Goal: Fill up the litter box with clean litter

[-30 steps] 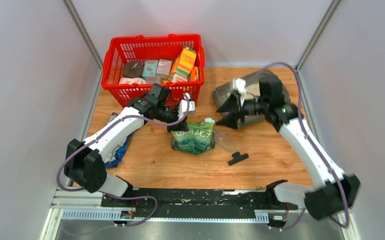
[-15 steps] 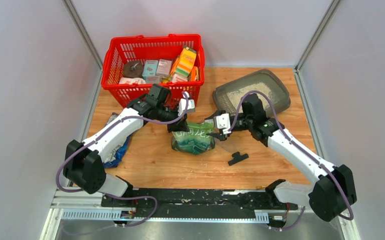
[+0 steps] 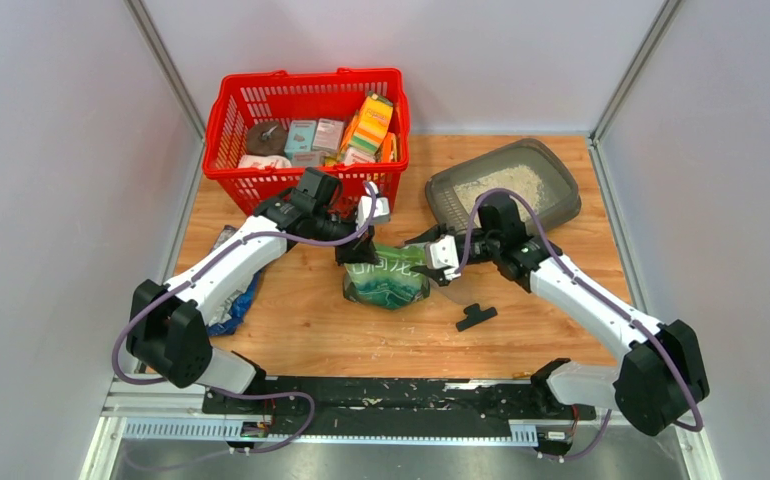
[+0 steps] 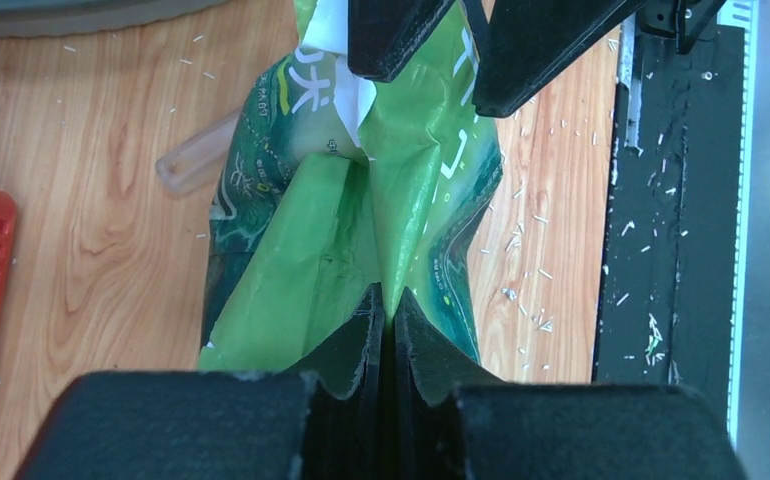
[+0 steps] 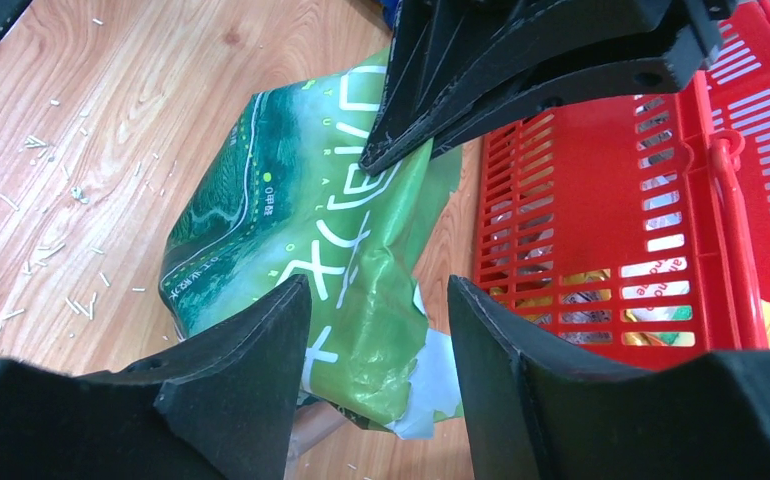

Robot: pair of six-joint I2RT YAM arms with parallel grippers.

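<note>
From above, the left claw (image 3: 354, 254) is clamped on the top edge of the green pouch (image 3: 386, 280), which lies on the table (image 3: 361, 335) in front of the red basket (image 3: 301, 78); the right claw (image 3: 420, 258) sits at the pouch's upper right corner, its 2 fingers apart; the litter box (image 3: 439, 200) stands at the far right of the table, apart from the pouch, with clean litter (image 3: 509, 184) spread over part of its floor; a small black piece (image 3: 476, 316) lies near the pouch's right side.

In the left wrist view, the 2 fingers (image 4: 356, 340) press together on a fold of green film; white Chinese characters cross the pouch, too creased and cut off to read; the right claw's 2 dark fingers stand spread on either side of the pouch's torn edge; a clear plastic object (image 4: 196, 165) lies just beside the pouch.

In the right wrist view, the near fingers (image 5: 251, 370) stand wide apart with the pouch's torn corner in the gap; contact cannot be told; the left claw pinches the upper edge; large white characters and small print show, unreadable through the creases; the basket stands just behind.
</note>
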